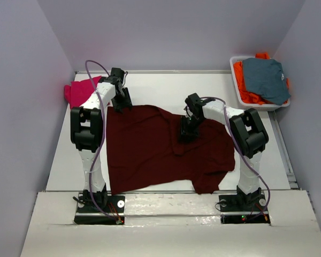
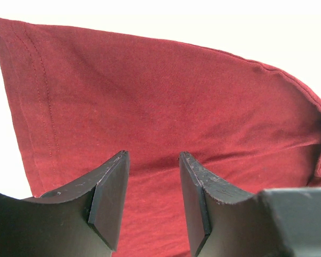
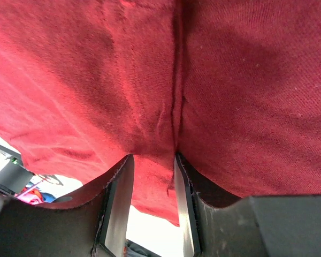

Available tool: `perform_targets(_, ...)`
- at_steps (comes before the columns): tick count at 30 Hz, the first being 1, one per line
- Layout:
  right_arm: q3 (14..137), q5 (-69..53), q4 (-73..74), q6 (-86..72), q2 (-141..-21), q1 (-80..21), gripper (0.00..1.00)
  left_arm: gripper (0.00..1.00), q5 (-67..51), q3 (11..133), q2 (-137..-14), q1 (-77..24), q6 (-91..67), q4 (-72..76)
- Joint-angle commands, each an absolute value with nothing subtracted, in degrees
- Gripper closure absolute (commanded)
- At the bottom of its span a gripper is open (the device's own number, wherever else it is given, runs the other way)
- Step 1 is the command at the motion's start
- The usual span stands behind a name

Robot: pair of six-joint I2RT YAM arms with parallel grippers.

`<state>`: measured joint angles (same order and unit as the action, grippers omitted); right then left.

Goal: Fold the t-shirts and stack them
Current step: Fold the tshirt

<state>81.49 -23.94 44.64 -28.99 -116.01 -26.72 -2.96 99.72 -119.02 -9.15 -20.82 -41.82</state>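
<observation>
A large dark maroon t-shirt (image 1: 150,152) lies spread flat across the middle of the table. My left gripper (image 1: 122,101) hovers over its far left corner, by the bottom hem. In the left wrist view its jaws (image 2: 154,155) stand open with the maroon cloth (image 2: 166,96) beneath them and nothing between. My right gripper (image 1: 188,134) presses down on the shirt's right half. In the right wrist view it (image 3: 152,158) is open, its jaws apart astride a raised crease of the maroon cloth (image 3: 230,80). A magenta-pink t-shirt (image 1: 80,91) lies crumpled at the far left.
A white bin (image 1: 234,65) at the far right corner holds a grey-blue garment (image 1: 265,77) on top of an orange one (image 1: 246,95). Grey walls close in the table on the left, back and right.
</observation>
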Motion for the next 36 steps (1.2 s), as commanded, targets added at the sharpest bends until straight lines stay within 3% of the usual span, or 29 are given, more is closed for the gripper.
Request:
perform_targets(1, 80.7, -25.2, 42.9, -29.5, -116.5, -27.8, 0.59, 0.47, -3.3, 100.1, -117.5, -8.8, -20.1, -42.5)
perform_targets(30, 83.3, -16.3, 43.2, -31.6, -118.0, -27.8, 0.63, 0.47, -3.0, 99.8, -117.0, -8.8, -20.0, -42.6)
perform_targets(36, 84.5, -18.1, 42.5, -32.2, -118.7, -27.8, 0.93, 0.47, -3.0, 99.8, -116.8, -8.8, -20.0, -42.7)
